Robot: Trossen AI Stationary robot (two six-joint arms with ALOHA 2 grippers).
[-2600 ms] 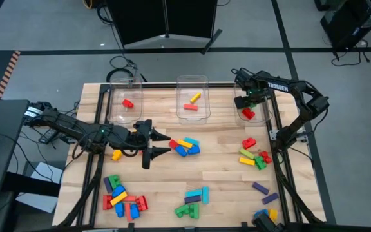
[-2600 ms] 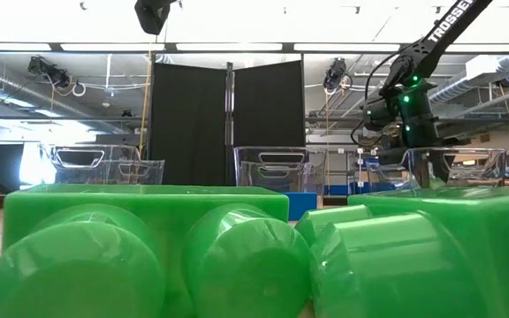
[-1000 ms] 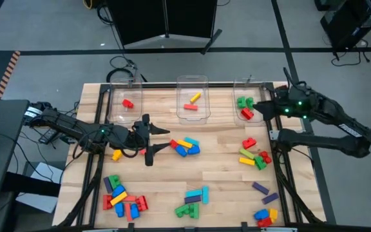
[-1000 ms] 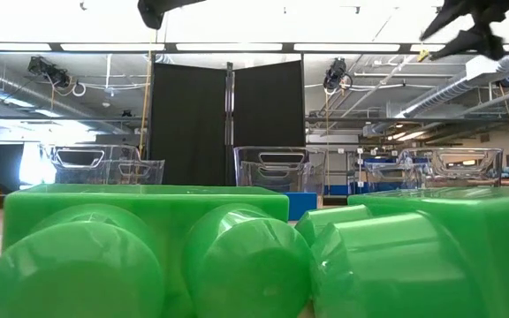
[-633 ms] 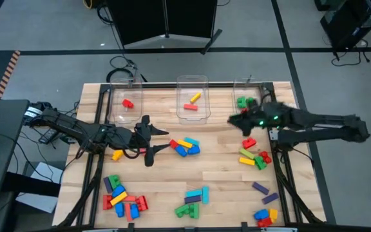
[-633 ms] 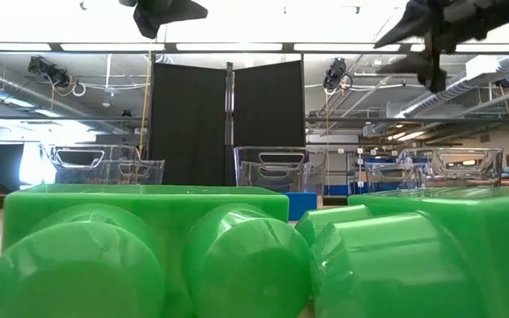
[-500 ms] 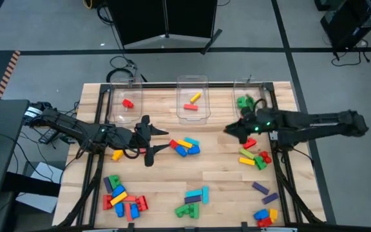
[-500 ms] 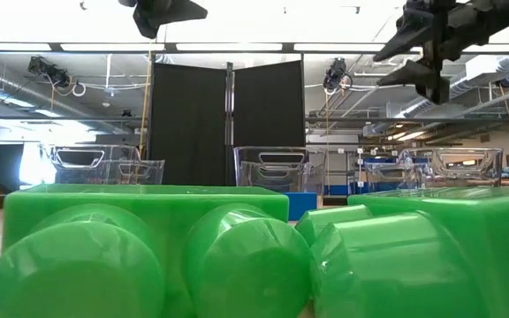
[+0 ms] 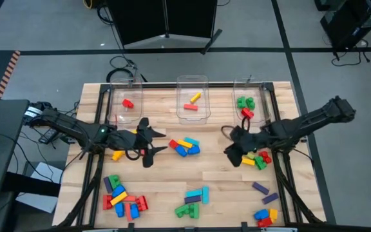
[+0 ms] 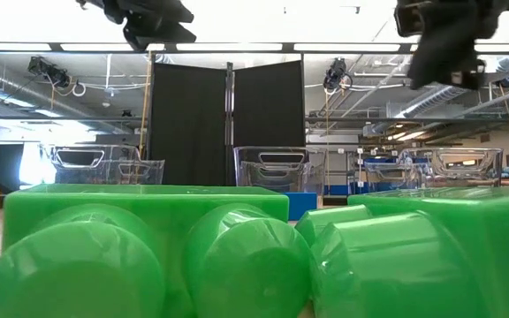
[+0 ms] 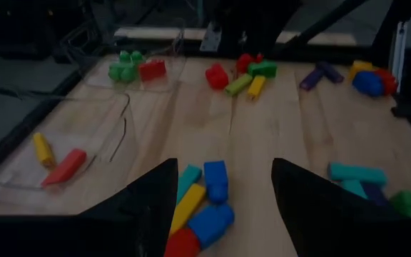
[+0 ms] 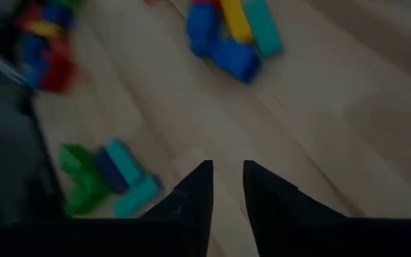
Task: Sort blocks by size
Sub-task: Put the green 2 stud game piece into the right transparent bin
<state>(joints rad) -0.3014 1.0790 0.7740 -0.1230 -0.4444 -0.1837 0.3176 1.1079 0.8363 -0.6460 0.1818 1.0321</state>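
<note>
Blocks lie in loose heaps on the wooden table: a centre heap [image 9: 185, 146], a right heap [image 9: 256, 158], and heaps near the front at left [image 9: 121, 196], middle [image 9: 192, 203] and right [image 9: 266, 216]. My left gripper [image 9: 156, 147] hovers open just left of the centre heap [image 11: 202, 207], its fingers standing either side of it in the wrist view. My right gripper [image 9: 232, 153] hangs above bare wood just left of the right heap. Its fingers [image 12: 198, 185] point slantwise down with a narrow gap and nothing between them.
Three clear bins stand along the far edge: left [image 9: 122, 96] with a red block, middle [image 9: 193, 96] with a yellow and a red one, right [image 9: 247, 96] with green and red ones. A green block [image 10: 148, 256] lies right before the low camera.
My right gripper has swung from the far right bin toward the table's near and left side and risen to hang beside the right heap, and its fingers have drawn closer together. My left gripper has tipped down a little over the centre heap.
</note>
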